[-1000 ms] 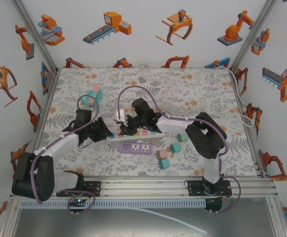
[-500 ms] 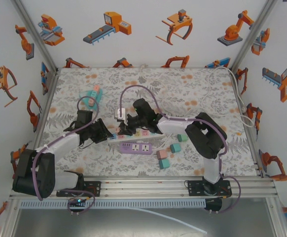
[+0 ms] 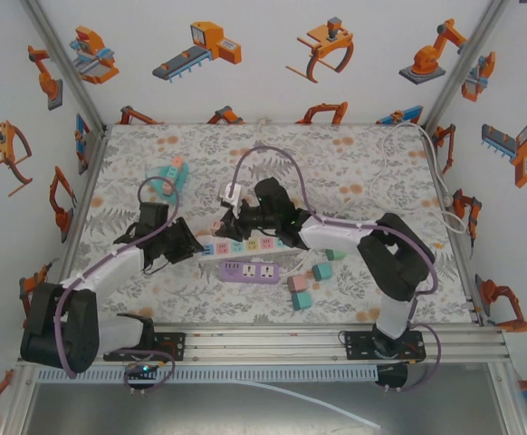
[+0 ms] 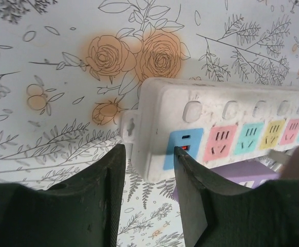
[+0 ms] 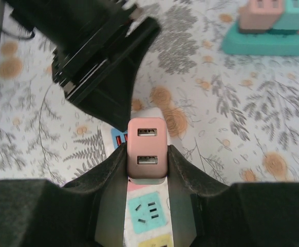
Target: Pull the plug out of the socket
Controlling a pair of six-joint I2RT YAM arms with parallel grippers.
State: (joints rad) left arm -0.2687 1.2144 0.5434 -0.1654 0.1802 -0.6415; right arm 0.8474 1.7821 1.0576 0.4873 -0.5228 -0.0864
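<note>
A pink plug (image 5: pixel 147 149) is pinched between the closed fingers of the right gripper (image 5: pixel 147 157), over the strip (image 4: pixel 231 103) beside its blue socket (image 4: pixel 183 149). It is no longer seated. The left gripper is open at the strip's end. If that clamp slips, the strip may be dragged up with the plug.
</note>
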